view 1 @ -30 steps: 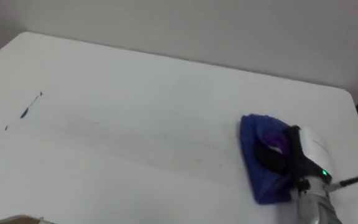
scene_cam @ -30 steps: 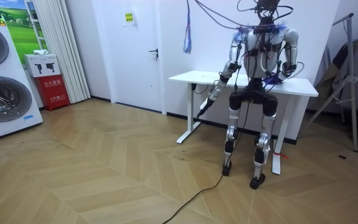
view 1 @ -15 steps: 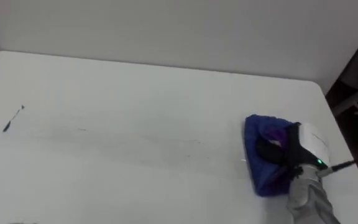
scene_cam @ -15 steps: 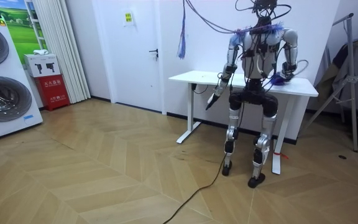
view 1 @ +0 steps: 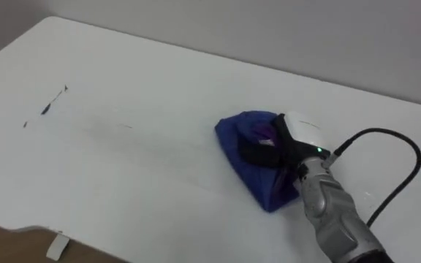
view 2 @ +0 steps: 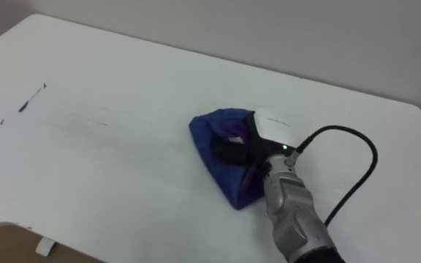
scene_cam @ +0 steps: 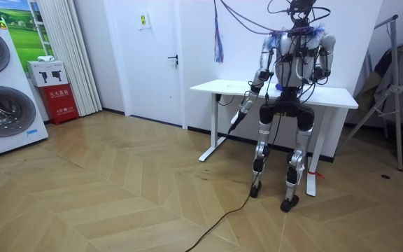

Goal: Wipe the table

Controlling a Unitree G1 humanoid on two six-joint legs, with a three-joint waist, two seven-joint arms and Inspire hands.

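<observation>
Mid-wipe, the right hand (view 1: 300, 137) is pressing the blue cloth (view 1: 234, 140) on the table (view 1: 159, 80), clamped between its fingers, which are now starting to open

The table (view 1: 159, 88) has a plain white, flat top with rounded corners. A few short dark marks (view 1: 47, 108) sit near its left end. A blue cloth (view 1: 243, 164) lies crumpled in a loose heap on the right half of the top, well apart from the marks, with a purple patch showing among its folds. It lies under the right hand (view 1: 302, 131), which holds it.
</observation>
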